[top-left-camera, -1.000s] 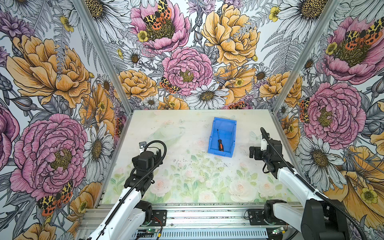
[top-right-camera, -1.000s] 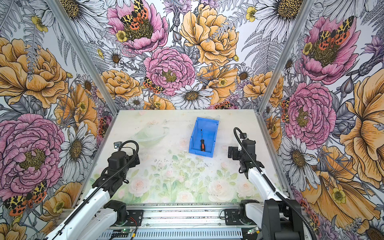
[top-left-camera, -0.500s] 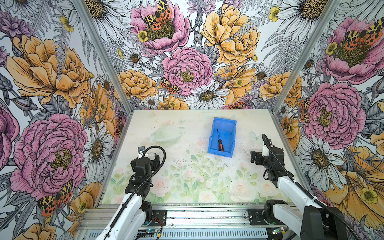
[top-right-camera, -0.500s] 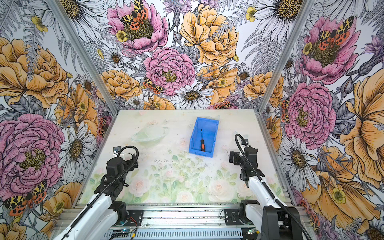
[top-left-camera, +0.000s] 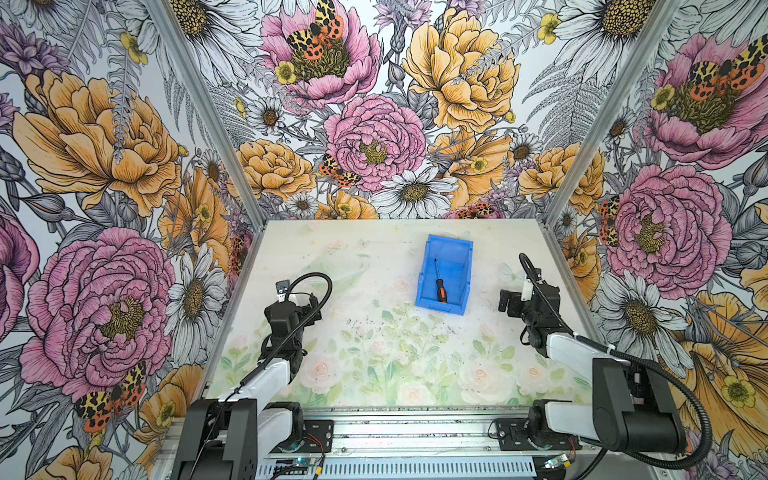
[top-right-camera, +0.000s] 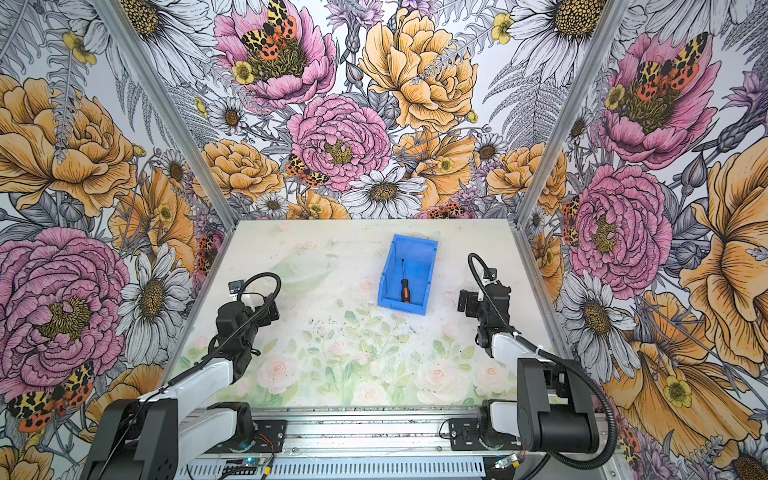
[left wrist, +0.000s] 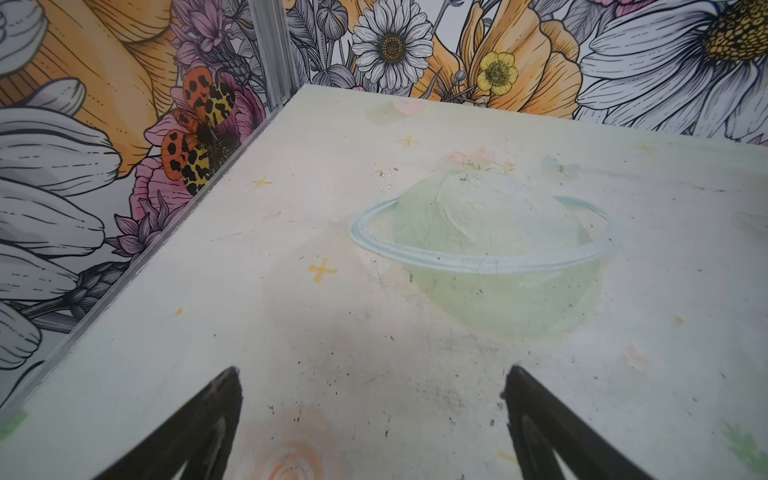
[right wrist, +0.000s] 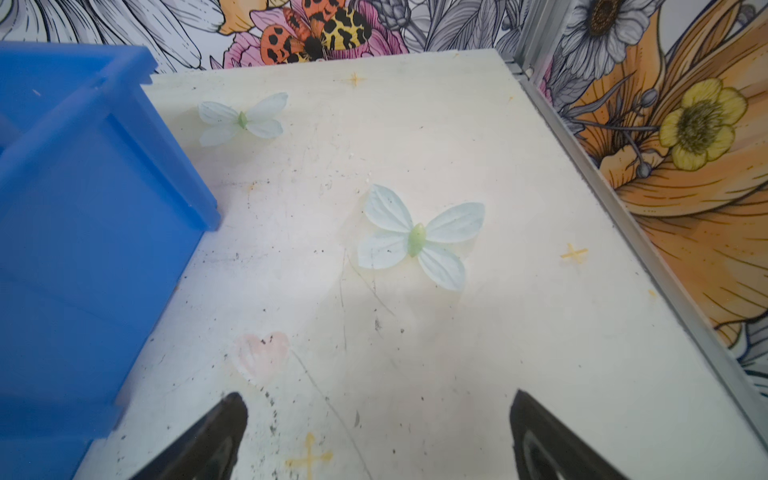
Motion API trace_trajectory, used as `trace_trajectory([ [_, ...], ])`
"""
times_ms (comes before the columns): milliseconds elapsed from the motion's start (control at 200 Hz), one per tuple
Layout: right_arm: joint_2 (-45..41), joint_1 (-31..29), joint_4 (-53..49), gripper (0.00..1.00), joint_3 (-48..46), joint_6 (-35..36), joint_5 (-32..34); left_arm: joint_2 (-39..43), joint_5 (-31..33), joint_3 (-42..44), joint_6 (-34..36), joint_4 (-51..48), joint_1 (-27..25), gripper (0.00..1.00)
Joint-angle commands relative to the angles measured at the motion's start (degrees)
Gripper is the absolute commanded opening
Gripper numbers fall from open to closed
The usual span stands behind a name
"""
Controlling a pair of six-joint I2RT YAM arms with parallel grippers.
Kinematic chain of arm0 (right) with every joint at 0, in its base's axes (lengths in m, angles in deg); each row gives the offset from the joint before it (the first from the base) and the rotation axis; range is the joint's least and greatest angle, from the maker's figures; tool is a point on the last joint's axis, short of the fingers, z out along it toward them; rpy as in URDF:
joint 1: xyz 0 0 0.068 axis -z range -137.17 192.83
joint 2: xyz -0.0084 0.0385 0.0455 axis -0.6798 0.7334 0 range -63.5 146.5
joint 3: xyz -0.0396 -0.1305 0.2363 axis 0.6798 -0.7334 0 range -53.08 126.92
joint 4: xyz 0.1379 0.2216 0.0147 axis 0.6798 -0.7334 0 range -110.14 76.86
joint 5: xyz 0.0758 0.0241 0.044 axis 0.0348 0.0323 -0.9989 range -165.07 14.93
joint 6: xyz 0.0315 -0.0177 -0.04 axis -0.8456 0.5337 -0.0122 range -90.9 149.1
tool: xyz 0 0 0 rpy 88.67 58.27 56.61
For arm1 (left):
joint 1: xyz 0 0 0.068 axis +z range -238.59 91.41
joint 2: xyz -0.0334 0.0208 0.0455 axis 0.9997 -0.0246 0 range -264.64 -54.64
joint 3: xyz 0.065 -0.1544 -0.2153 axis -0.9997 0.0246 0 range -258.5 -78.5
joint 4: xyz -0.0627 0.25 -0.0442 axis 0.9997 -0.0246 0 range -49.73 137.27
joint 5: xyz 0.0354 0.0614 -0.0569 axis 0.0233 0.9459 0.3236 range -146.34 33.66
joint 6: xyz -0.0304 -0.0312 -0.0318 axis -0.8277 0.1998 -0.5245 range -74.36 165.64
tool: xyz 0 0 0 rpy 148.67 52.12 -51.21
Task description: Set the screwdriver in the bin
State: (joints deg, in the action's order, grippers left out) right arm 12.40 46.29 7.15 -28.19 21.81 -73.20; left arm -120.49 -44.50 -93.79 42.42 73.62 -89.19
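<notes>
Inside the bin (top-left-camera: 441,308), flat on its floor, the screwdriver (top-left-camera: 439,283), orange end toward the near wall. Left gripper (left wrist: 372,374) and right gripper (right wrist: 378,397) both spread wide and empty, over the table (top-left-camera: 365,345), flanking the bin, apart from it.

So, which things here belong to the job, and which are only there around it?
For the job:
- bin
- screwdriver, already lying inside it

Only around:
- table
- printed butterflies on the table
- flowered walls
</notes>
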Motion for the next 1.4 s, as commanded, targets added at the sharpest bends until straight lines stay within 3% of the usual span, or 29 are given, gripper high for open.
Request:
trace_trajectory([
  [0, 1.59, 0.34, 6.93, 1.00, 1.78, -2.31, 2.49, -3.58, -1.85, -3.09, -0.71, 8.76, 0.34, 0.99],
  [330, 10.99, -0.20, 12.36, 0.99, 6.44, 1.12, 0.03, -13.35, -4.45, -7.74, 3.25, 14.88, 0.34, 0.99],
  [505, 10.86, -0.55, 14.42, 1.00, 5.27, 1.38, 0.13, -23.15, -10.38, -6.68, 5.08, 27.10, 1.08, 0.99],
  [580, 11.01, -0.59, 14.43, 0.99, 5.35, 1.40, 0.17, -22.46, -6.35, -6.61, 3.23, 25.82, 1.26, 0.99],
  [831, 10.93, -1.57, 15.84, 1.00, 4.45, 2.43, 1.38, -22.90, -7.53, -6.62, 3.40, 26.66, 1.44, 0.98],
  [961, 10.93, -1.62, 22.17, 1.00, 0.94, 2.43, 1.11, -22.84, -7.53, -6.51, 3.42, 26.65, 1.40, 0.99],
  [1011, 12.75, -1.85, 29.56, 0.99, -1.93, 3.21, 0.87, -22.84, -7.53, -6.54, 3.40, 26.68, 1.39, 0.99],
  [1216, 12.31, -2.40, 26.90, 1.00, -1.11, 3.13, 2.25, -22.93, -6.56, -6.42, 3.48, 27.00, 1.07, 0.99],
  [1396, 12.15, -2.54, 28.16, 0.99, -1.84, 3.24, 2.61, -22.90, -0.95, -6.22, 3.53, 27.63, -0.41, 0.99],
])
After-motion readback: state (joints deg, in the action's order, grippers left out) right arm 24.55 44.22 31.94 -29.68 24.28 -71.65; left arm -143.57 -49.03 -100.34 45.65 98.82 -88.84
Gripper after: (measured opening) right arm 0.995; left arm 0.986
